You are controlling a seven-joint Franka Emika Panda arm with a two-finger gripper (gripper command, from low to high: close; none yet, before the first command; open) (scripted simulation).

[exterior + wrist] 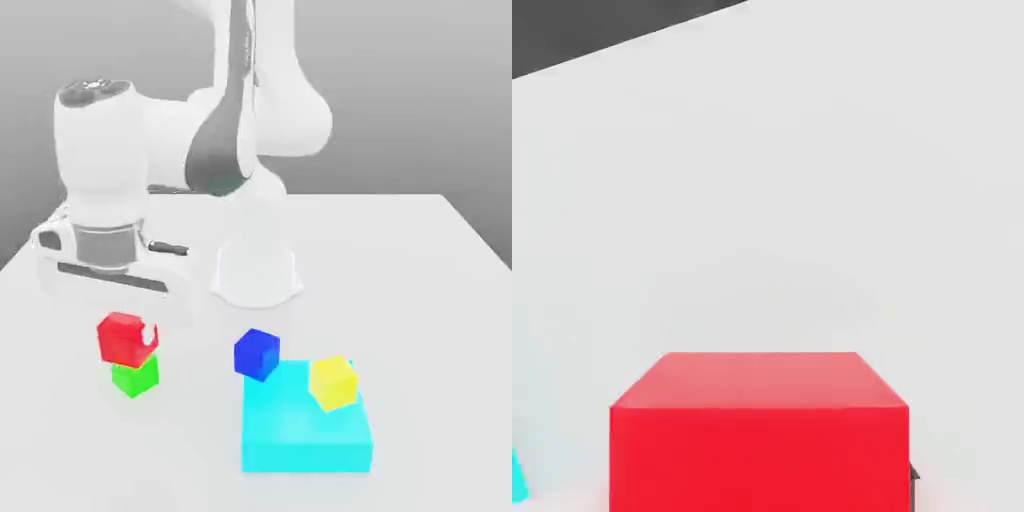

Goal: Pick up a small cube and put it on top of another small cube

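Observation:
The small red cube (125, 340) sits between the fingers of my gripper (130, 335), which is shut on it; one white fingertip (150, 331) shows against its side. In the exterior view the red cube is directly above the small green cube (135, 378) and overlaps its top edge. Whether the two touch I cannot tell. In the hand view the red cube (757, 430) is very close, with bare white table beyond it.
A blue cube (257, 354) stands at the far corner of a large flat cyan block (300, 435), which carries a yellow cube (332, 383). The arm's white base (256, 270) rises behind them. The white table (430, 300) spreads out to the exterior view's right.

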